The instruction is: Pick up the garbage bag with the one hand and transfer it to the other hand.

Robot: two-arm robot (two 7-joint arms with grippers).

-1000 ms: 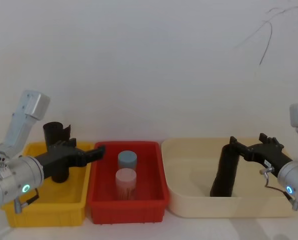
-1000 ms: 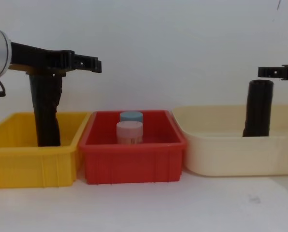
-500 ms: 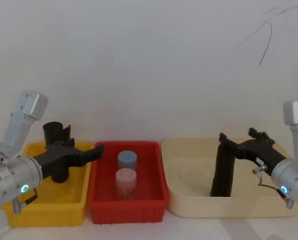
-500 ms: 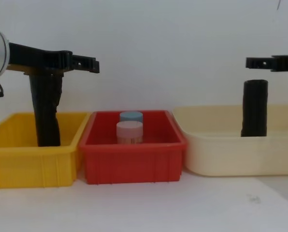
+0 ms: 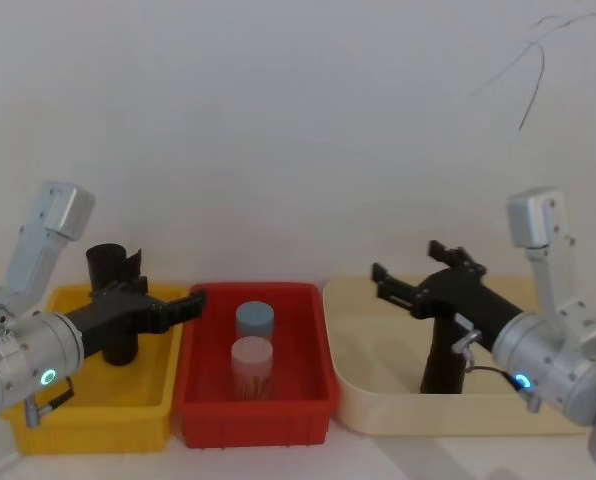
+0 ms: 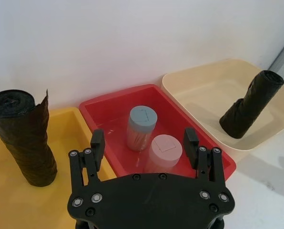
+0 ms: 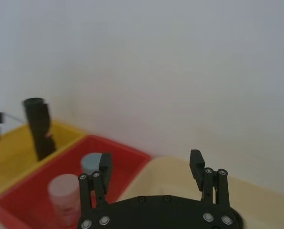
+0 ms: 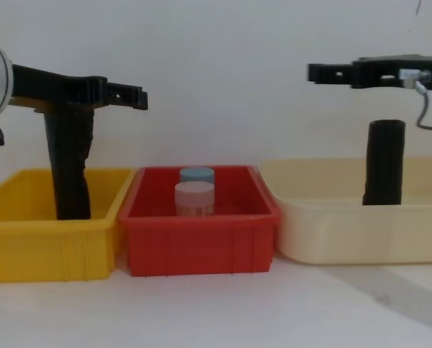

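Note:
The garbage bag (image 8: 385,163), a smooth black roll, stands upright in the cream bin (image 8: 332,239); the head view shows its lower part (image 5: 440,372) behind my right arm. My right gripper (image 5: 405,262), blue ring on its wrist, hovers open above the bin's left side, higher than the bag's top and left of it (image 8: 325,72), holding nothing (image 7: 150,164). My left gripper (image 5: 193,298), teal-green ring, is open and empty (image 6: 143,143) over the yellow bin's right edge, pointing at the red bin (image 8: 133,96).
A kinked black roll with a ragged top (image 5: 113,300) stands in the yellow bin (image 5: 88,430). The red bin (image 5: 253,420) between the other bins holds a blue jar (image 5: 255,320) and a pink jar (image 5: 251,362). A white wall rises behind the bins.
My right gripper has risen from the bag's top and swung left over the cream bin. The bag went from leaning to upright. The left arm has stayed still.

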